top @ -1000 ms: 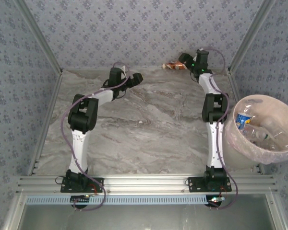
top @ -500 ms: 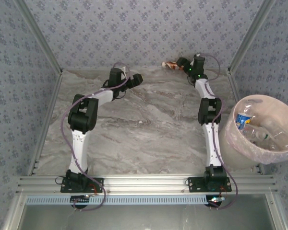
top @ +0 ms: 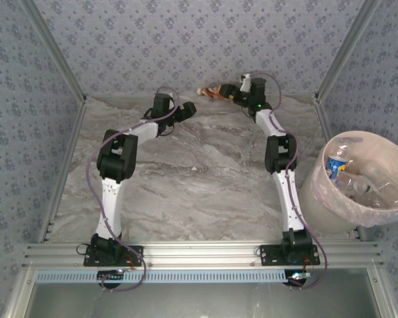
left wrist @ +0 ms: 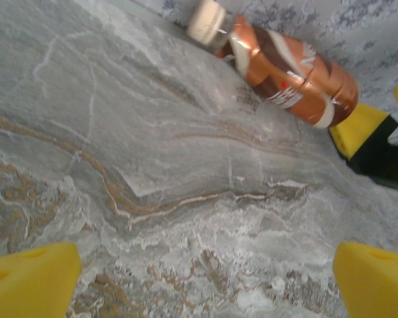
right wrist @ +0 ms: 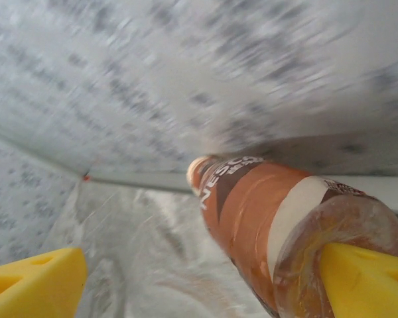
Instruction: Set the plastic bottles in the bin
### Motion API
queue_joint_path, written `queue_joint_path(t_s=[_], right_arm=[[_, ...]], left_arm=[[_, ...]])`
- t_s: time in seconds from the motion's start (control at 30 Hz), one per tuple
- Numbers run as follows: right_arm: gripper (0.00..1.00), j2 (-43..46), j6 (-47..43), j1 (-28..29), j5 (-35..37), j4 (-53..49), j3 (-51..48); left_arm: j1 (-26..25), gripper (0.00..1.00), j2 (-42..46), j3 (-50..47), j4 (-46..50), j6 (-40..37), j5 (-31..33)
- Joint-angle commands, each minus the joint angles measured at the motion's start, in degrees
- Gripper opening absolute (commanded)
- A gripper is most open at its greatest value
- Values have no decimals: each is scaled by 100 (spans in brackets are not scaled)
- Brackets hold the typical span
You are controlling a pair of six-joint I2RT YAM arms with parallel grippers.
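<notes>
Brown-labelled bottle [right wrist: 252,218], white lettering "NESC" along its side, remaining letters cut off, smaller print unreadable

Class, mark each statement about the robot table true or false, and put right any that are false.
1. The brown bottle lies on its side by the back wall. True.
2. The bin is empty. False: bottles lie inside it.
3. The left gripper has its jaws open with nothing between them. True.
4. The right gripper is shut on the brown bottle. False: its jaws stand open, and the bottle's base touches one finger.
</notes>
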State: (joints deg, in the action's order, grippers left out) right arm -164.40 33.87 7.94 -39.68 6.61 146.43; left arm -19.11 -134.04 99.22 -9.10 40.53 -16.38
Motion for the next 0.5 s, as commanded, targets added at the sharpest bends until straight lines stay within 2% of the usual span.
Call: queue_joint_path(t_s=[0.0, 0.13, 0.2, 0.33, 0.47], right_arm=[[93, 467, -271, 382, -749, -21, 43], [92, 652, -347, 792, -1280, -143, -80], [91, 948, -336, 887, -1346, 25, -513], [92, 1882, -553, 861, -775, 588, -1930], [93, 2198, -939, 749, 239, -11, -2259]], left_arm=[[9, 98, -130, 465, 320, 147, 299], [65, 98, -95, 555, 432, 302, 696], [106, 98, -76, 576, 561, 442, 925], [197, 98, -131, 710, 907, 580, 1071], [224, 98, -206, 826, 1107, 632, 1127]])
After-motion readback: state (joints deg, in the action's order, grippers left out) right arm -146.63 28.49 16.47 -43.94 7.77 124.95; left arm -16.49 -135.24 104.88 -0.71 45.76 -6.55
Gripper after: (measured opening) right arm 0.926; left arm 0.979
